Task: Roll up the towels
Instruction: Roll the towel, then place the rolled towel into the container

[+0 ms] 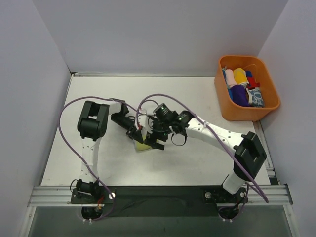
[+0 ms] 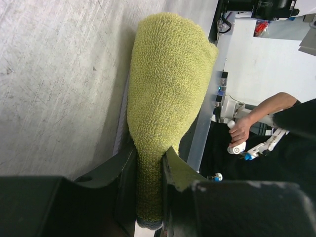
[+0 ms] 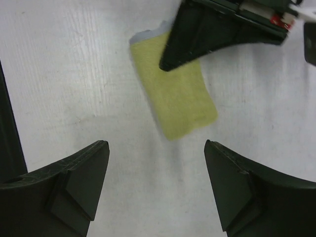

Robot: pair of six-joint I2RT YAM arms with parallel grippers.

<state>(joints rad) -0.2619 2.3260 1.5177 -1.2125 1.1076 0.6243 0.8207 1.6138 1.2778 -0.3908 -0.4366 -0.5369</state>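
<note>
Position of the pale yellow-green terry towel [image 1: 142,146]: flat on the white tabletop [image 1: 197,163], left of centre, folded into a thick oblong between the two grippers. Pinched at one narrow end by the left gripper [image 2: 149,165], its black fingers [image 2: 123,177] partly closed and pressing the pile in from both sides, with the cloth bulging wider beyond the grip. Grey edging at the clamped end, seen from the right wrist view. Over the free end, the right gripper [image 3: 155,148], spread wide, nothing between its fingers, apart from the cloth. Well apart, near the far right corner, an orange plastic basket [image 1: 242,114] holding bright bundled cloths [image 1: 241,84], with blue, yellow, red and purple among them.
</note>
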